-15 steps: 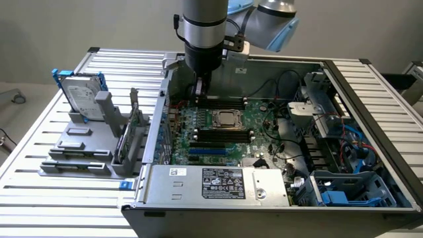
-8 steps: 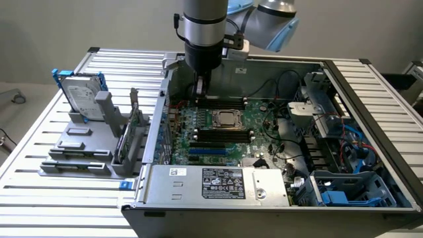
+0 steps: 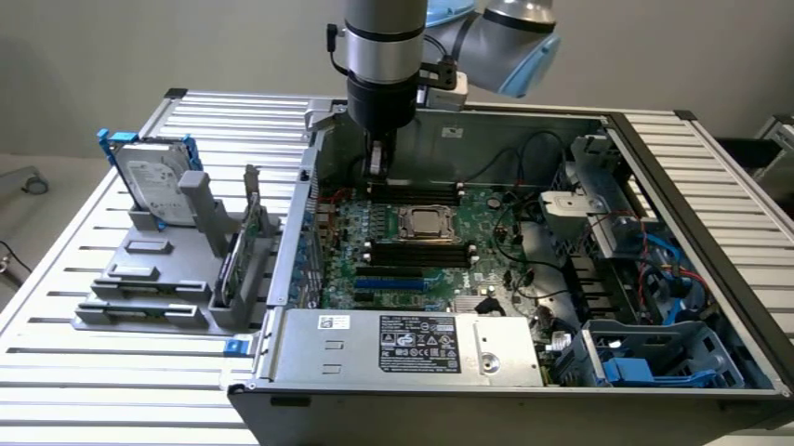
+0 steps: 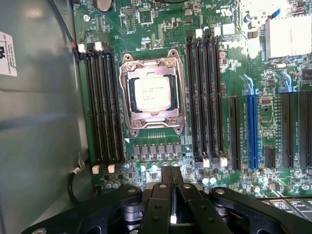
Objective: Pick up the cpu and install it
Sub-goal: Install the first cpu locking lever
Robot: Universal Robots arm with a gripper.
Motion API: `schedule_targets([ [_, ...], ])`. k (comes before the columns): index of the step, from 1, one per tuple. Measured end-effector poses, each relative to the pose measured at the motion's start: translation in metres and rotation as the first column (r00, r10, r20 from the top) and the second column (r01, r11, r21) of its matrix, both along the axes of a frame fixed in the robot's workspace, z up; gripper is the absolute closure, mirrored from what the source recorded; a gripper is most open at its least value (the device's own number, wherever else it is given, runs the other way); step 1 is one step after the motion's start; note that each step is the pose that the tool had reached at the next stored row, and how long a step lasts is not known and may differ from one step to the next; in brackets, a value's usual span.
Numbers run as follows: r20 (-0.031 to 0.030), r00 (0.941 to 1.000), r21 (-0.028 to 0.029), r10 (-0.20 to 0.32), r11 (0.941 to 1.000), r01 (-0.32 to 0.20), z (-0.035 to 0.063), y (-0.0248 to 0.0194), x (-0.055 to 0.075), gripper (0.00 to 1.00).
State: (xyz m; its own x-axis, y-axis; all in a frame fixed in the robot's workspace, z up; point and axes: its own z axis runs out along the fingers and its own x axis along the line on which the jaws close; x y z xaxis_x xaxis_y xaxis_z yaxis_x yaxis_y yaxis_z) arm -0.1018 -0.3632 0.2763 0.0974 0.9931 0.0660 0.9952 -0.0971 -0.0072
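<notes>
The cpu [image 4: 152,93], a small square chip with a silvery top, lies flat inside the metal-framed socket [image 4: 127,105] on the green motherboard [image 4: 243,63]. In the exterior view the cpu [image 3: 426,223] sits mid-board inside the open computer case. My gripper [image 4: 171,181] is shut, its two black fingers pressed together with nothing between them. It hangs above the board beside the socket, apart from the chip. In the exterior view the gripper [image 3: 378,167] is near the case's back wall, behind the socket.
Black memory slots [image 4: 103,107] flank the socket on both sides. The case wall [image 3: 310,186], black cables [image 3: 522,158] and a power supply [image 3: 410,344] surround the board. On the exterior view's left a grey rack [image 3: 162,279] holds a hard drive [image 3: 155,177] with a blue bracket.
</notes>
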Motion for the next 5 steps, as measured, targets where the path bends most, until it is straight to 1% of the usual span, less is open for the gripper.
schedule_targets([
  [5,0.0012,1.0,-0.0001,0.0,1.0,0.0,0.0,0.0,0.0,0.89],
])
